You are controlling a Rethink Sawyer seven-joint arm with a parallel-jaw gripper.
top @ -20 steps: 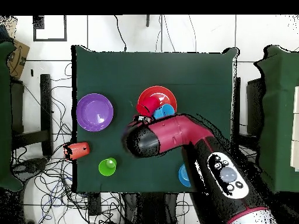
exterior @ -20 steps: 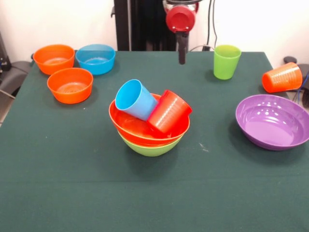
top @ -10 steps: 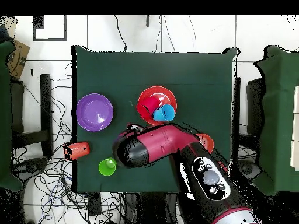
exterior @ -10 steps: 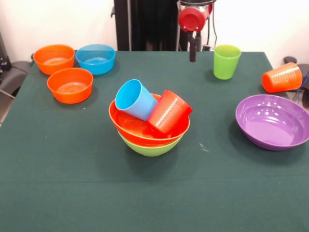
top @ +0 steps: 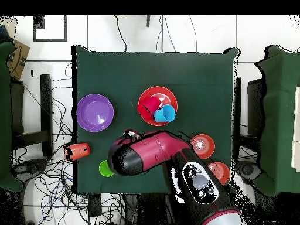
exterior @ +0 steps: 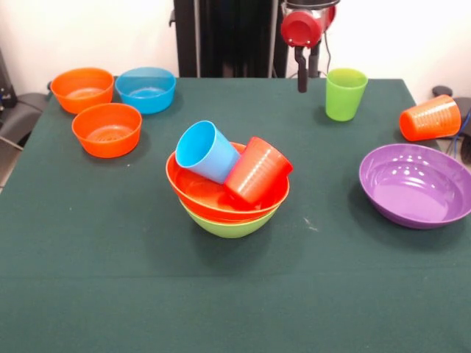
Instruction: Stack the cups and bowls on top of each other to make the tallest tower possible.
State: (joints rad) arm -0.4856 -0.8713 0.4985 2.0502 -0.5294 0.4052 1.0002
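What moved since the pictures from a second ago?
Only the arm moved. Its gripper slid sideways from behind the stacked bowls toward the green cup and now hangs beside it, holding nothing. The bowls, the cups and the purple bowl stayed where they were.

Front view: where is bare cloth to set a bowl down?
The near strip in front of the tower is bare, as is the gap between the tower and the purple bowl. The small bowls crowd one far corner.
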